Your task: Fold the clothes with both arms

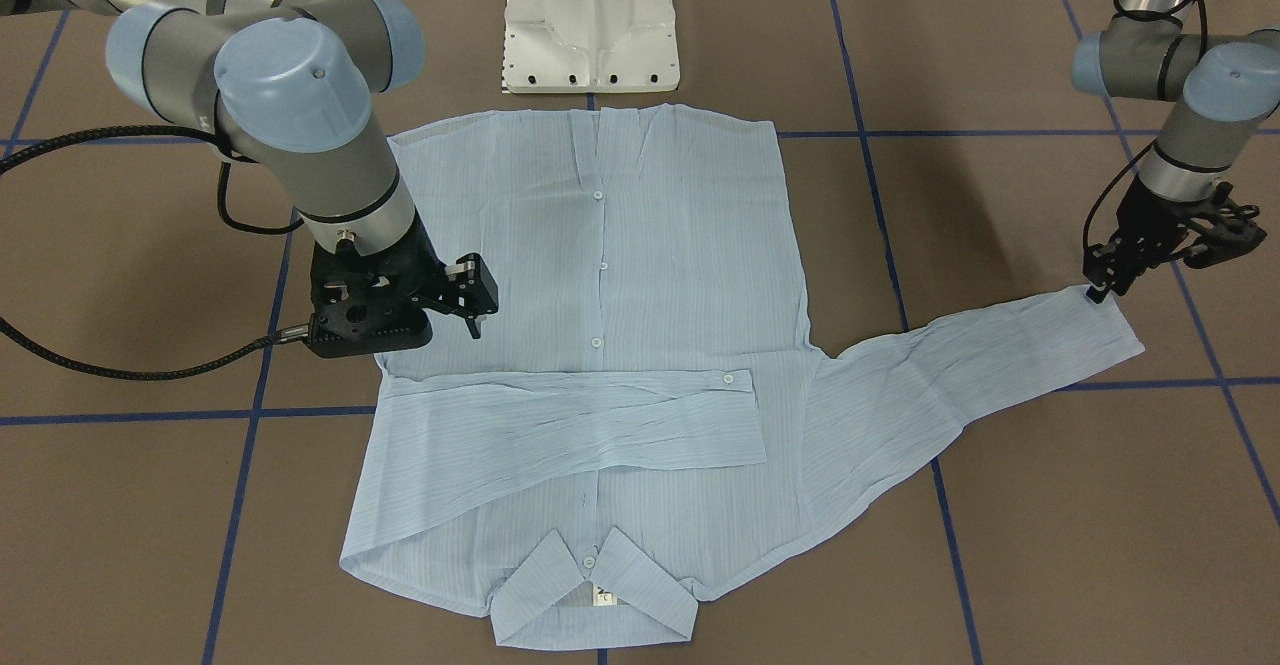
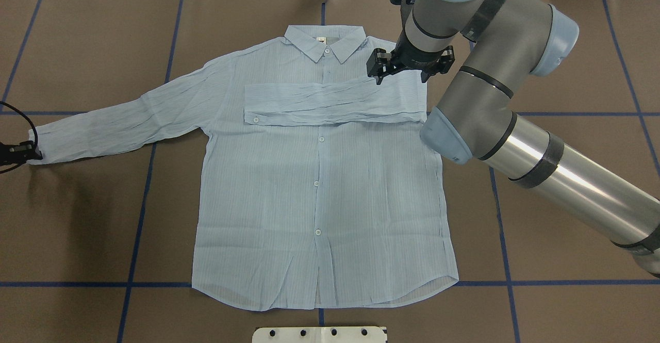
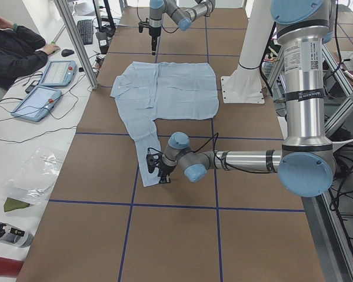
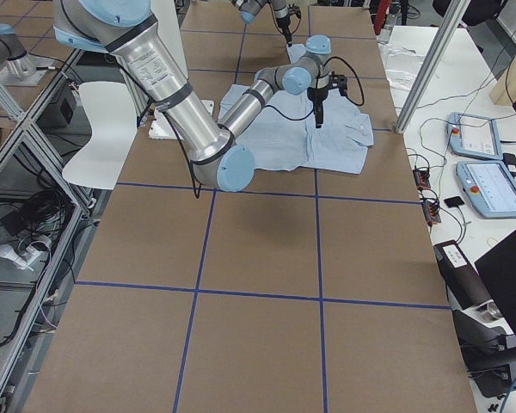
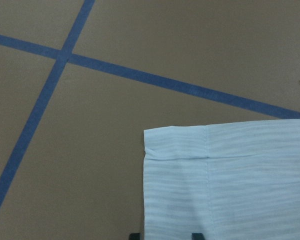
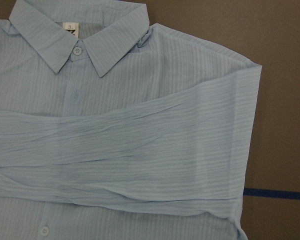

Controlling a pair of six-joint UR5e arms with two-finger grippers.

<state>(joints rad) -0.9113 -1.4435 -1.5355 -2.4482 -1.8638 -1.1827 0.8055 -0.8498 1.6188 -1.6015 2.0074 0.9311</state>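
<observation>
- Lying flat and buttoned on the brown table (image 2: 77, 219), the light-blue shirt (image 2: 319, 193) is resting just in front of the white base (image 1: 592, 25). Its hem is lying nearest the base and its collar (image 2: 326, 41) farthest from it.
- One sleeve (image 2: 330, 103) is lying folded straight across the chest, at the end of the shirt away from the base. Its buttoned cuff is ending past the button row.
- The other sleeve (image 2: 129, 126) is stretching out flat toward the robot's left, well away from the base, and is crossing a blue tape line (image 2: 139, 219).
- The left gripper (image 1: 1098, 290) is pointing down at the very end of that outstretched sleeve, well apart from the base. In the wrist view its fingertips (image 5: 197, 235) are standing a little apart, one over the sleeve cuff (image 5: 175, 145) and one on bare table just off the cuff's edge. It is lifting no cloth, and whether it is pressing on the cuff cannot be told.
- The right gripper (image 1: 472, 305) is hovering over the shoulder where the folded sleeve begins, on the robot's right of the base and beyond the shirt's hem. Its jaws are standing apart and are holding nothing.
</observation>
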